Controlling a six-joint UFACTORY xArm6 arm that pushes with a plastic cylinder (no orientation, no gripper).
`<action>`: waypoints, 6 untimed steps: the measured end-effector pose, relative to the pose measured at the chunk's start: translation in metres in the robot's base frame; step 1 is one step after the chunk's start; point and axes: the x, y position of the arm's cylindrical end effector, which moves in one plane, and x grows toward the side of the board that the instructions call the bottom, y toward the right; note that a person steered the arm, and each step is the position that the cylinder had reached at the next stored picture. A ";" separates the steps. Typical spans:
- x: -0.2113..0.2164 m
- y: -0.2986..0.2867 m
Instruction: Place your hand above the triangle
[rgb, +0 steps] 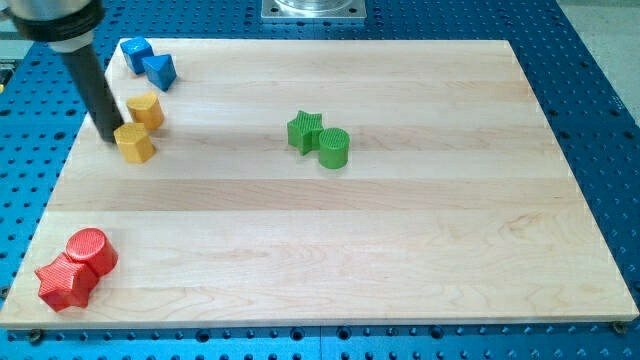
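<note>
Nearest, red blocks (75, 268) idle on table (400, 260). Farther, tip (107, 137) touching lower yellow block (134, 142); no hand fitted, so nothing to spread or pinch. Beyond, blue triangle (160, 70) beside blue cube (135, 53). Risk: shoving upper yellow block (146, 109) into triangle en route.

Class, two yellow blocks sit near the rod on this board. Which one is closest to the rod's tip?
The lower yellow block, toward the view's bottom: my tip sits right at its left side. The other yellow block lies further up, clear of the tip.
</note>
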 end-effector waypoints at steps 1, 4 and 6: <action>0.027 0.014; 0.062 0.108; -0.081 0.206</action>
